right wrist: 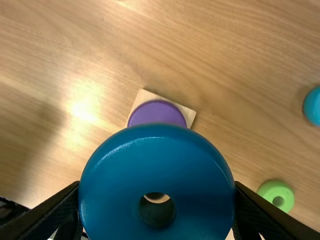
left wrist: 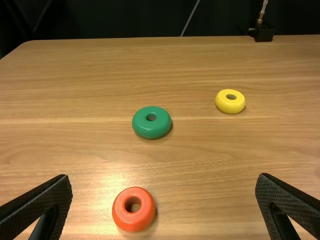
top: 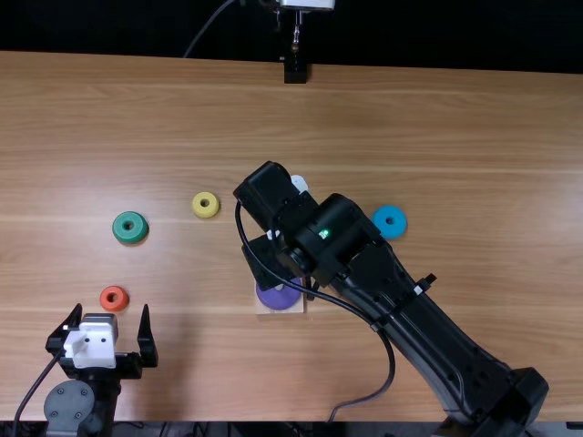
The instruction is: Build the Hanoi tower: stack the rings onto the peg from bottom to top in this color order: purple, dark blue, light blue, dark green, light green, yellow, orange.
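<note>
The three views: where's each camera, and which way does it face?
Top view: fixed above the near edge, facing steeply down and forward onto the table; left arm and right arm show.
Left wrist view: on the left arm's wrist, facing across the table; its open gripper shows.
Right wrist view: on the right arm's wrist, facing down past the dark blue ring its fingers hold.
Top and left wrist views share the orange ring.

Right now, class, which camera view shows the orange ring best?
The left wrist view: the orange ring appears large and uncovered, with its hole and rounded side both plain. The top view also shows it whole, but much smaller and seen more from above.
</note>
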